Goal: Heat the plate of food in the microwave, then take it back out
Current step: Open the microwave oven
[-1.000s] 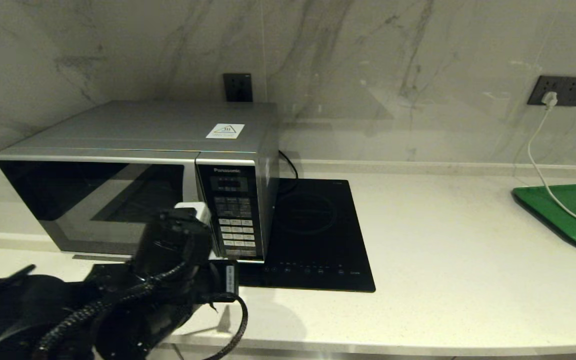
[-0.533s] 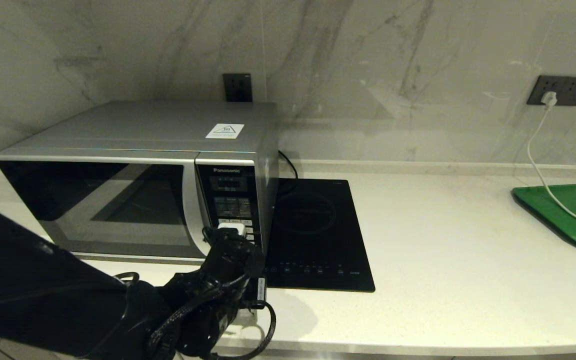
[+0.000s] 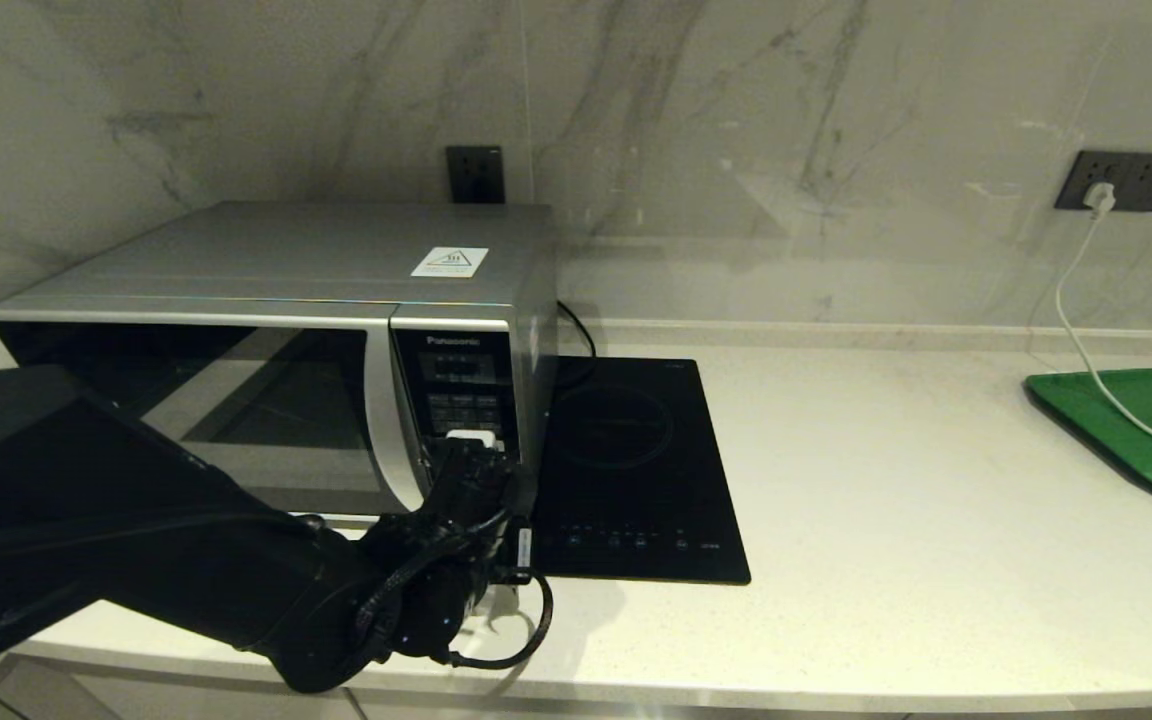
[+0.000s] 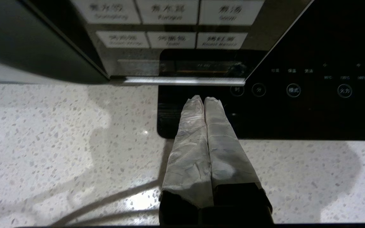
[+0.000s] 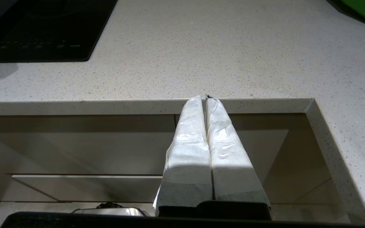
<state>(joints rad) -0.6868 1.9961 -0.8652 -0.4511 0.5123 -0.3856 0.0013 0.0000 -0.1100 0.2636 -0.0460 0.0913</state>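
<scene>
Left gripper (image 4: 204,98) at the microwave (image 3: 276,350) button panel (image 3: 466,420), jaws together.
Step judged: door-release press, bottom bar; push straight in. Right gripper (image 5: 204,97) parked off desk (image 3: 886,520) edge, jaws together.

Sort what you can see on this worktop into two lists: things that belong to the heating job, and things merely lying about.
Belonging to the job:
- microwave, door shut
- left pincer, closed, just short of the microwave's button panel

Lying about:
- induction hob beside the microwave
- green tray at the far right
- white cable running from the wall socket onto the tray

The plate of food is not visible.
</scene>
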